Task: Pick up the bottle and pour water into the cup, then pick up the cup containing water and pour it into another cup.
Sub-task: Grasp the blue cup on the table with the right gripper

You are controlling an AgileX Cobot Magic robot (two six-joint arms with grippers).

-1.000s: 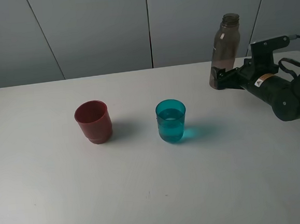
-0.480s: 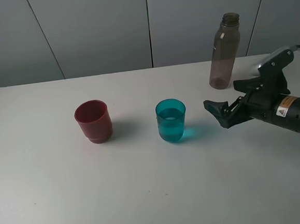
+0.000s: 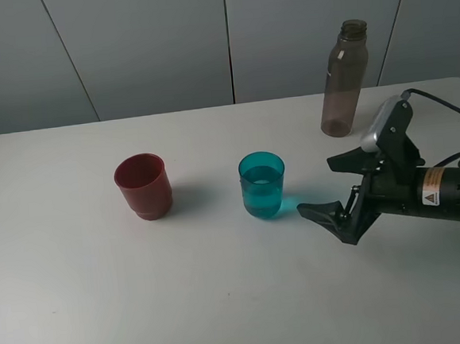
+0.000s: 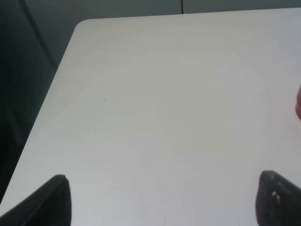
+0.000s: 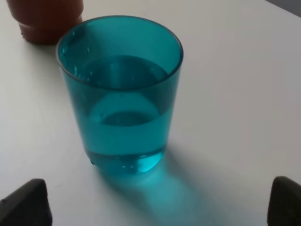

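The teal cup stands upright mid-table, partly filled with water; the right wrist view shows it close ahead. The dark red cup stands to its left, and its base shows in the right wrist view. The smoky grey-brown bottle stands upright and uncapped at the back right. My right gripper is open and empty, just right of the teal cup and pointing at it, with fingertips wide apart. My left gripper is open over bare table, with a sliver of the red cup at the frame edge.
The white table has a rounded far-left corner and a dark drop beyond its left edge. A grey panelled wall stands behind the table. A cable runs along my right arm.
My right gripper let go of the bottle, which stayed at the back right, and swung forward and left, down to the table beside the teal cup. The cups have not moved.
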